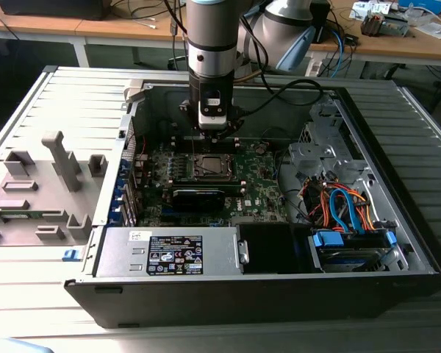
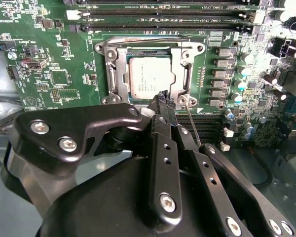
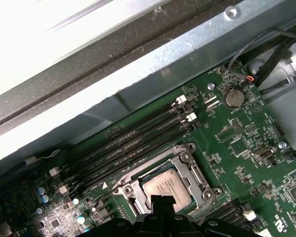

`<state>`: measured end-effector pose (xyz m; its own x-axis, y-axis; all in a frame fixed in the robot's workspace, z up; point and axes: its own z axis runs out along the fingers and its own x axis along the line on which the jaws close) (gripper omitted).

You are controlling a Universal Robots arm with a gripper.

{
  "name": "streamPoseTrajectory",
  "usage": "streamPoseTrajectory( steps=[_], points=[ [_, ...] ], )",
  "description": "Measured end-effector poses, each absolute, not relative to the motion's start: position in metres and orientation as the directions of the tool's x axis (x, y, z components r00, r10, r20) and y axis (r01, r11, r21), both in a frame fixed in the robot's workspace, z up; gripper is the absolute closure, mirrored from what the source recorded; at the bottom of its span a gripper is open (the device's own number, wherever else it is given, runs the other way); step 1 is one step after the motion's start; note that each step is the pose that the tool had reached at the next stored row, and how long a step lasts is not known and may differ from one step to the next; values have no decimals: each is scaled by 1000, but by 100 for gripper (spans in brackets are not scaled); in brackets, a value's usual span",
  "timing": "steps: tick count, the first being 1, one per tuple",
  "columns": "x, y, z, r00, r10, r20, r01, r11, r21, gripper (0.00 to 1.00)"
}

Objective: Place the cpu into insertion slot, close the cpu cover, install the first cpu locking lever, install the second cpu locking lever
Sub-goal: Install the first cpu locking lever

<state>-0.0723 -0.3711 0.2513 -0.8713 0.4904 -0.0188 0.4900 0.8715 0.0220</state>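
Seemingly light, stiff and fragile, the cpu (image 1: pixel 208 166) at the exterior view's centre wants edge holds only; the gripper (image 2: pixel 162 98) is closed, empty

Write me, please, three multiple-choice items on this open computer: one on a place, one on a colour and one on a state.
1. Where is the small square silver-grey chip?
A) in the silver-rimmed square socket
B) on the table outside the case
C) on top of the blue cables

2. What colour is the flat printed circuit board around that socket?
A) blue
B) green
C) red

3. How does the thin silver metal cover frame stand?
A) swung upright
B) taken off and laid aside
C) lowered flat around the chip

Answers:
1 A: both wrist views show the chip seated inside the socket.
2 B: the board is green in every view.
3 C: the frame lies flat, its cut-out framing the chip's top.
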Motion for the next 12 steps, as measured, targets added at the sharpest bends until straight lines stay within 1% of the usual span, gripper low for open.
streamPoseTrajectory(
  steps=[12],
  points=[
    [-72,-371,251,-878,478,-19,477,878,22,89]
  ],
)
